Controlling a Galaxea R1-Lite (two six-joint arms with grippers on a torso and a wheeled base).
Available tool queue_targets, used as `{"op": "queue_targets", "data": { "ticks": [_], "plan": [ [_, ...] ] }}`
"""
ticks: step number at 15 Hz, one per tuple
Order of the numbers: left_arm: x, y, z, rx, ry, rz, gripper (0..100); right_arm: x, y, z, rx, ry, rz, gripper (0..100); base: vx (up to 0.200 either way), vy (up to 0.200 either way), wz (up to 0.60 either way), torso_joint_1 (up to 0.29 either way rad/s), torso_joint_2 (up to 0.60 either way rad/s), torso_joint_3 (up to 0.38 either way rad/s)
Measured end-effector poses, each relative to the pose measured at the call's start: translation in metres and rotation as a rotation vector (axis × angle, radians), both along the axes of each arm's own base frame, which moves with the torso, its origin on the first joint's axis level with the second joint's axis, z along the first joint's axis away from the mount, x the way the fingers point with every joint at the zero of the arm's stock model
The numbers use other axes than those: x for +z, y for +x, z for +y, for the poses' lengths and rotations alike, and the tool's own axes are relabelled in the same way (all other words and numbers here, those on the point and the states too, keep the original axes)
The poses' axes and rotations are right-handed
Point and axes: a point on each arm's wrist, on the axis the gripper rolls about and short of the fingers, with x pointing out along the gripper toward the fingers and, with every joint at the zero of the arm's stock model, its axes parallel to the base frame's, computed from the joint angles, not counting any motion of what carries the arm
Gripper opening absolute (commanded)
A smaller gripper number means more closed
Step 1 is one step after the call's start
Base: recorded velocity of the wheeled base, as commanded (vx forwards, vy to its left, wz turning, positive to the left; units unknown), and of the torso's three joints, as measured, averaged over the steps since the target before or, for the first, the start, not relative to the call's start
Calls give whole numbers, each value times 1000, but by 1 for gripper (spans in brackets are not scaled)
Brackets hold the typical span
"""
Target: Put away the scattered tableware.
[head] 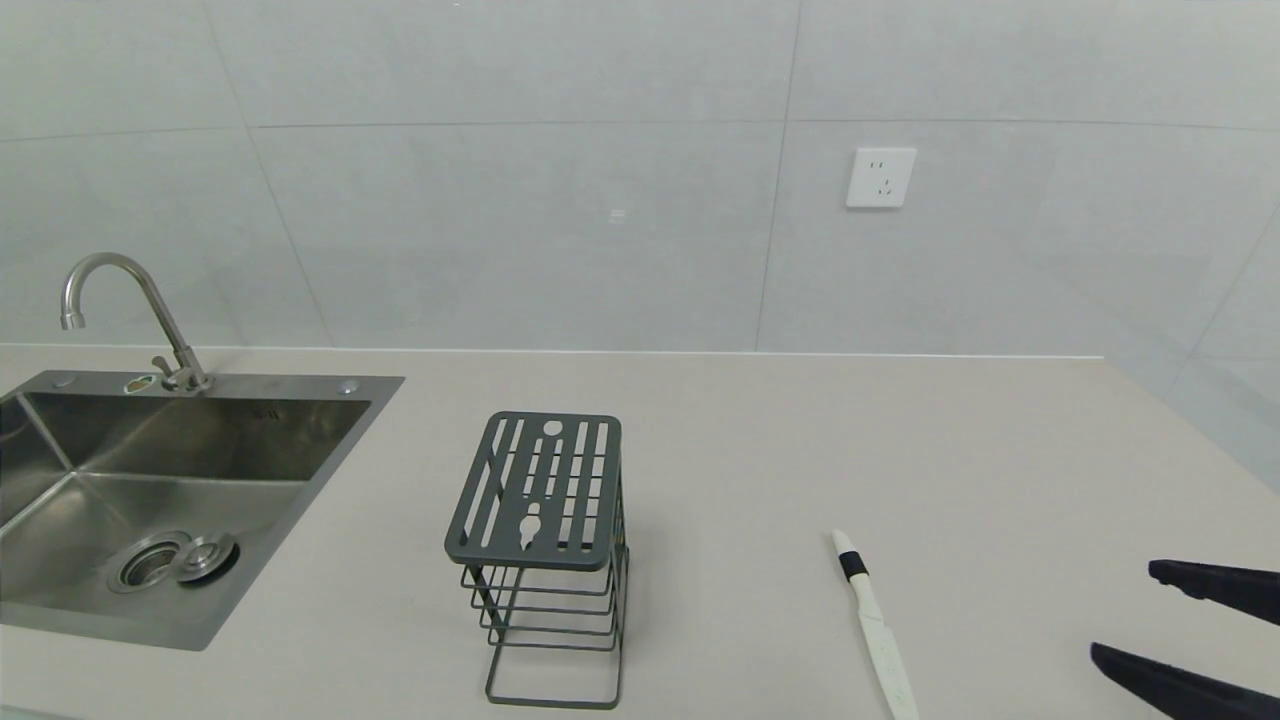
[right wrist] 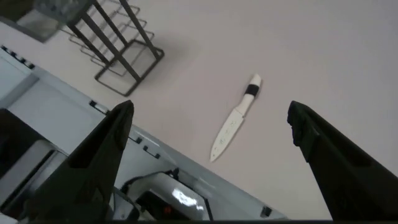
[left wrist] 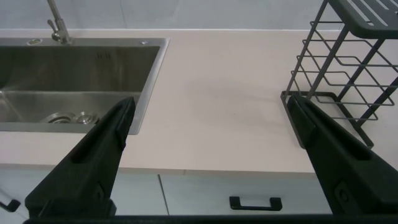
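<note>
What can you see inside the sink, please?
On the floor of the sink there is a round drain with a metal stopper right beside it. The near inner wall is hidden from this angle, so anything lying against it cannot be seen.

Steel sink (head: 250,425) with curved faucet (head: 166,320) set into the beige counter (head: 800,440); white socket (head: 881,177) on the tiled wall (head: 500,200).
</note>
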Motion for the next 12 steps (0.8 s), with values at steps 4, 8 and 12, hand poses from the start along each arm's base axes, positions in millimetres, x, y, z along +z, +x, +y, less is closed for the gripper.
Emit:
{"op": "queue_targets", "data": {
  "ticks": [4,8,12],
  "plan": [
    [0,0,0,0,-1,0,100,-21,29,11,-49,-109,159,100,0,0,0,0,0,0],
    [0,0,0,0,-1,0,100,-39,46,32,34,-171,273,100,0,0,0,0,0,0],
    [0,0,0,-1,-1,0,100,-55,53,47,31,-245,357,100,0,0,0,0,0,0]
  ]
}}
